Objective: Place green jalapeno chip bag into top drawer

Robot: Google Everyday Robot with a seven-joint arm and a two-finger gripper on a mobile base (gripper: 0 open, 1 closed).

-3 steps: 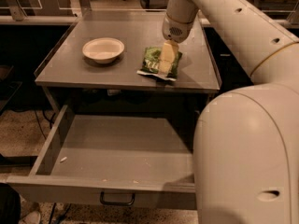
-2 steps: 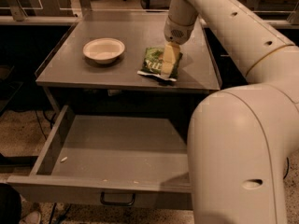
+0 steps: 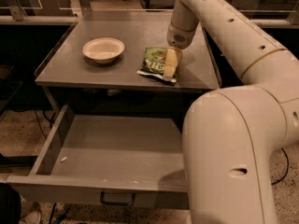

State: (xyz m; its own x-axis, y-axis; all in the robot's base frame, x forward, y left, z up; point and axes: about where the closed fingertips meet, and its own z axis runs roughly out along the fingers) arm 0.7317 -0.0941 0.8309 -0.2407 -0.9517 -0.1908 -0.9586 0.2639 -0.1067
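The single camera view looks down on a grey tabletop (image 3: pixel 135 29), and every place here is given from that tabletop. The green jalapeno chip bag (image 3: pixel 153 62) lies flat on it, right of its middle and close to its front edge, with its white sealed end pointing toward that edge. The gripper (image 3: pixel 169 69) is down over the tabletop at the right side of the bag, and its pale tip lies over the bag's surface. Whether it is clamped on the bag or only resting against it cannot be told from this angle. The cream robot arm (image 3: pixel 224 27) reaches to it from beyond the tabletop's right edge, its wrist standing over the tabletop's rear right part. A cream round bowl (image 3: pixel 103 49) sits upright on the tabletop's left half, apart from the bag and at about the same depth. The top drawer (image 3: pixel 117 143) hangs directly below the tabletop and is pulled well out past its front edge, its grey floor bare but for a small pale scrap (image 3: pixel 63 159) near the left wall. The dark handle (image 3: pixel 117 200) sits at the middle of the drawer's front panel. The robot's bulky cream body (image 3: pixel 229 157) stands below the tabletop's right front corner and hides the drawer's right end.
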